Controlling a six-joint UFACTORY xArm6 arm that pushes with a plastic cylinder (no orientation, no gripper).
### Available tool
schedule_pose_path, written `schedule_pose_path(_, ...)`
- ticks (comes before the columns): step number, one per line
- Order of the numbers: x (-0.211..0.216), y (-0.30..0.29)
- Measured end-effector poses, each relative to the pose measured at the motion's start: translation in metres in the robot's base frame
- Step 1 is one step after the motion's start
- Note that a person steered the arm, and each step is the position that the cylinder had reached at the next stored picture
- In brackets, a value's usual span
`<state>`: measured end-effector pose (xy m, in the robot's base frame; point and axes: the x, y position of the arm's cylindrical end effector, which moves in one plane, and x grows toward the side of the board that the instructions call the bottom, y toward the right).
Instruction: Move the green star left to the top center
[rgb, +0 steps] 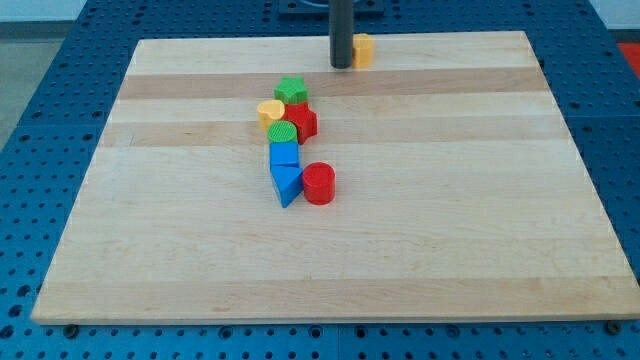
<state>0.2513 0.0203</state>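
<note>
Green star (291, 89): upper centre of tabletop (450, 220), heading a cluster with yellow block (269, 111), red block (302, 122), green cylinder (282, 134). My tip (341, 66), the end effector, a single jawless rod, stands apart, half-hiding another yellow block (363, 49).

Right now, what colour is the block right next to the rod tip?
Yellow block, just to the view's right of my tip, near the board's top edge. The one camera view shows it.

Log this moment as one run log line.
tool: my tip at top edge, left of yellow block | green star: heads centre cluster, untouched | stage: approaching
</note>
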Motion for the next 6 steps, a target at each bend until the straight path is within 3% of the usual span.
schedule_pose_path(3, 0.0, 0.014)
schedule_pose_path(6, 0.021, -0.102)
